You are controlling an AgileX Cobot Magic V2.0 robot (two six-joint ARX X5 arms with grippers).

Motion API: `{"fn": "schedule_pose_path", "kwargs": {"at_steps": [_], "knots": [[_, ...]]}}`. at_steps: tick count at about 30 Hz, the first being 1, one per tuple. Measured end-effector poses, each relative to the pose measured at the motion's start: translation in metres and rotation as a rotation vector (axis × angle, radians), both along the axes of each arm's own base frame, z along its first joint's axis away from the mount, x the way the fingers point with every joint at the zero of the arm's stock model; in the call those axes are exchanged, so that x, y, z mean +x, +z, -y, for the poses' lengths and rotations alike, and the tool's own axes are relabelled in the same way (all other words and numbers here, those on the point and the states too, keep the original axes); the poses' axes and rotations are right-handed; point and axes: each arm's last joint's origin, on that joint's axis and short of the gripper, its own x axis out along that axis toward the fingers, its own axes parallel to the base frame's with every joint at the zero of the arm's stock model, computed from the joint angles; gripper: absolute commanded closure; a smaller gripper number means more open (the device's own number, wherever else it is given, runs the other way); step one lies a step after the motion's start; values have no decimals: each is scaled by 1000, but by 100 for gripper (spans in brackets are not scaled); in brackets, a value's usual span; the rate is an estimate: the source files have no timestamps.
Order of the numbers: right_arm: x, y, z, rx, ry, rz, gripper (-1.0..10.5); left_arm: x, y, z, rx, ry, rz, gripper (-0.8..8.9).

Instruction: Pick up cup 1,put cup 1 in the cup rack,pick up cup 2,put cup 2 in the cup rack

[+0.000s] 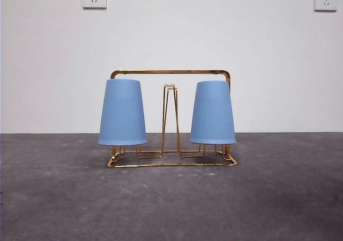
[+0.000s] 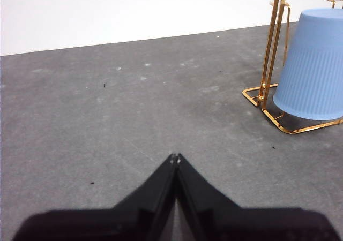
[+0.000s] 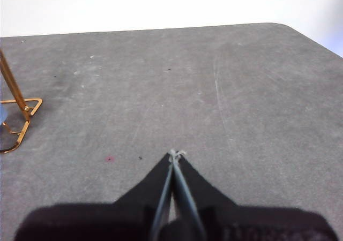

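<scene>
Blue cups [image 1: 122, 112] [image 1: 213, 112] both hang upturned on the cup rack [image 1: 170, 72]; task looks finished; left end effector [image 2: 174, 157] and right end effector [image 3: 175, 153] clenched, empty; nothing left but to wait.

Two blue cups [image 1: 122, 112] [image 1: 213, 113] sit upside down on the gold cup rack [image 1: 170, 72].

The gold wire cup rack [image 1: 171, 118] stands mid-surface, an upturned blue ribbed plastic cup at 9 o'clock [image 1: 122, 112] and another at 3 o'clock [image 1: 213, 112] blocking both ends. Between them only a thin central prong [image 1: 170, 118] obstructs. The grey surface [image 1: 53, 198] lies open at 6 o'clock and on both flanks.
</scene>
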Motion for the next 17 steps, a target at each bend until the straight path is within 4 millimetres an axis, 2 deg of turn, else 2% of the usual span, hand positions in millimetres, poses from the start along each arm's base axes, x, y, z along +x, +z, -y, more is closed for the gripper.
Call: {"fn": "schedule_pose_path", "kwargs": {"at_steps": [17], "knots": [[0,0,0,0,0,0,945,0,-1,0,0,0,-8,817]]}}
